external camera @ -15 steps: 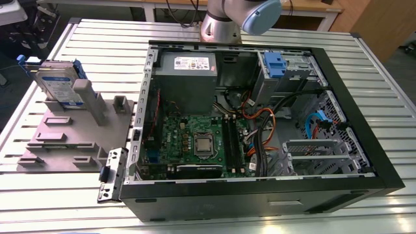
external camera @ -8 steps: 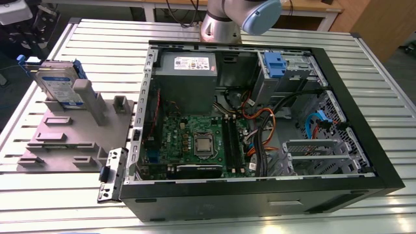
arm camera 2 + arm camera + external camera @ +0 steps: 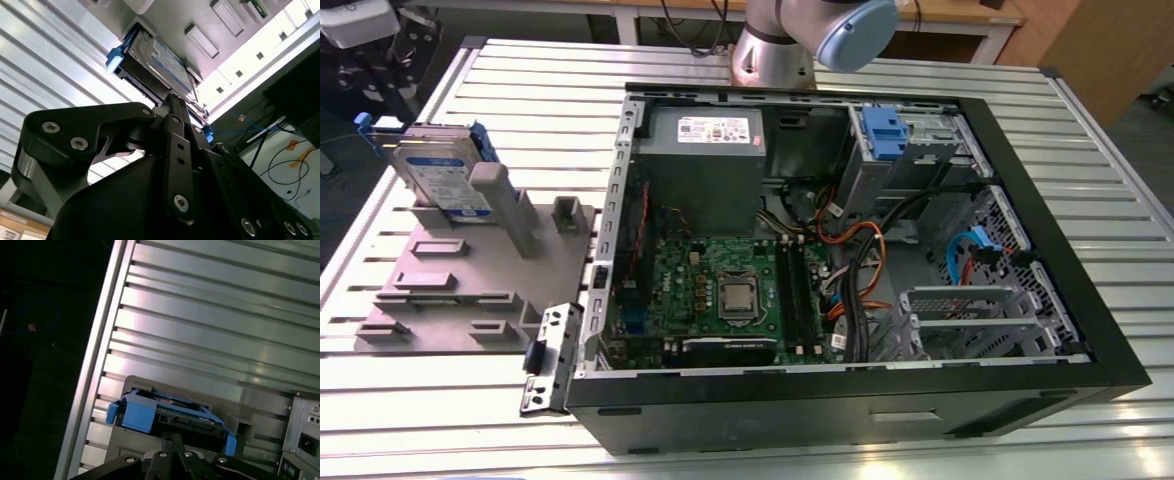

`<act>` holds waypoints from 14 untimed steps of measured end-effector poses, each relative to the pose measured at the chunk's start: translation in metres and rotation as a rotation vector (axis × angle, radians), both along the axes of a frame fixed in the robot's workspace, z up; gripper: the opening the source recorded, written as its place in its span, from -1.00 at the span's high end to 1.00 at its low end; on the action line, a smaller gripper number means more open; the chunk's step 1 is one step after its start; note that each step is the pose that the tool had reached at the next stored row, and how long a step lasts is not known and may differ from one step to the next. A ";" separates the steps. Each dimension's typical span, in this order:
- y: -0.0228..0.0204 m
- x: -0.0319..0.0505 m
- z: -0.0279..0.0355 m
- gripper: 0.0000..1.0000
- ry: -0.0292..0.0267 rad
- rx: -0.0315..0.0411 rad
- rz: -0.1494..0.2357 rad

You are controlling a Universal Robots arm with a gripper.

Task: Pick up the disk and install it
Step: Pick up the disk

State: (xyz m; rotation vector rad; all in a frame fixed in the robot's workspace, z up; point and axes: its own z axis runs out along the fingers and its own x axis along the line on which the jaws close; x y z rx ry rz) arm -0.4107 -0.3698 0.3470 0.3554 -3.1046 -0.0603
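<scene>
— Where is the disk (image 3: 443, 175)?
— On the table (image 3: 1067, 110), at the exterior view's left. It stands on edge, tilted, in a grey stand (image 3: 454, 290) just beside the open computer case (image 3: 854, 395), not in it.
— Can you see all of it?
— No. In the exterior view a grey post (image 3: 500, 200) of the stand covers its lower corner. In the first wrist view I see the blue front (image 3: 137, 412) and a strip of the body behind it; the gripper (image 3: 169, 439) cuts off the near edge. In the second wrist view the label side (image 3: 160, 60) shows, with the far end behind the gripper (image 3: 171, 99).
— And the fingers?
— Pressed together in both wrist views, with nothing between them. Their tips point at the disk; whether they touch it I cannot tell.
— The arm (image 3: 807, 40)?
— The top edge of the exterior view cuts it off, behind the case.
— Counts?
— One disk on the stand, one arm, one case. Inside the case: one grey power box (image 3: 700, 150) and one blue-fronted caddy (image 3: 883, 135) in its metal cage. The cables there are too tangled to count.
</scene>
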 end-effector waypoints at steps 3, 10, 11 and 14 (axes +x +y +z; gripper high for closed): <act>0.0000 0.0000 0.0000 0.79 -0.0002 0.0000 0.050; 0.0000 0.0000 0.0000 0.79 -0.0007 0.0000 0.170; 0.0000 0.0000 0.0000 0.79 -0.0007 0.0000 0.188; 0.0000 0.0000 0.0000 0.79 -0.0009 0.0000 0.239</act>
